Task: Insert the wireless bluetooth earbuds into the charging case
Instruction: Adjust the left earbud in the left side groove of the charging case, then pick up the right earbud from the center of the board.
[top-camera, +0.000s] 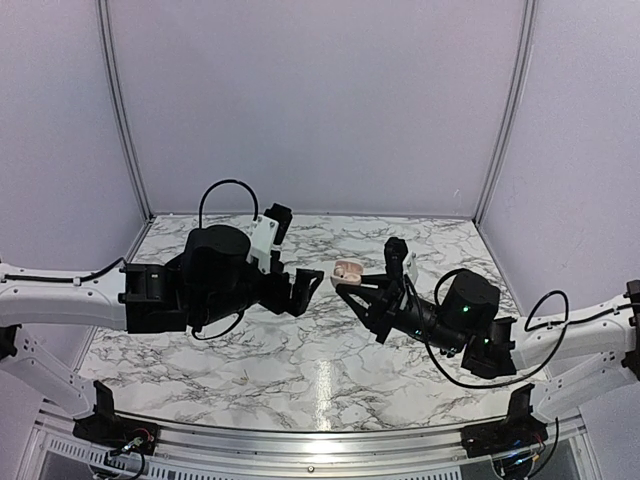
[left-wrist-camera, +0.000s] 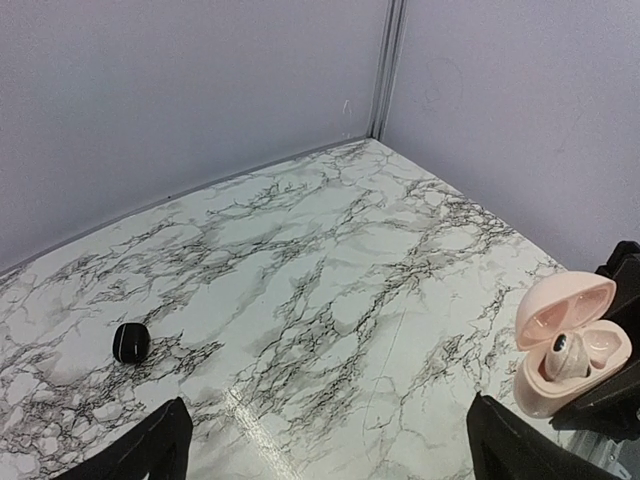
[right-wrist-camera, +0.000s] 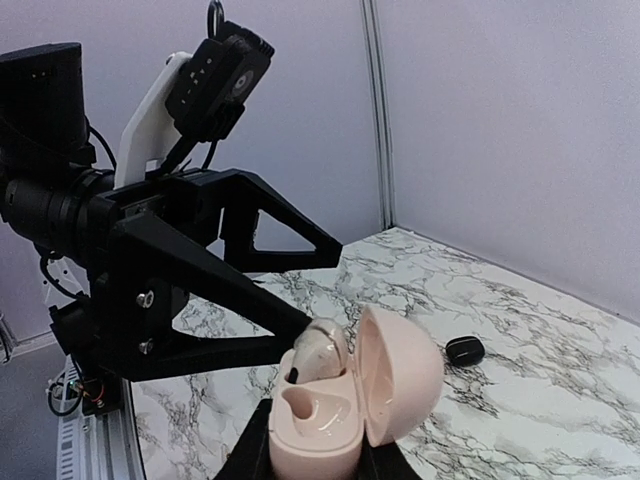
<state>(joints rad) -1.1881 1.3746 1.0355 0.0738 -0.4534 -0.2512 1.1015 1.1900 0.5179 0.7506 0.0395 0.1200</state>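
A white marble-patterned tabletop with grey veins forms the floor of the booth. Plain pale lavender walls close it in at the back and on both sides, and slim grey metal posts join them at the corners. A silver aluminium rail runs along the table's near edge. A small black rounded object with a thin pale line across it lies on the marble, well apart from the walls. A bright glare streak marks the surface near the front
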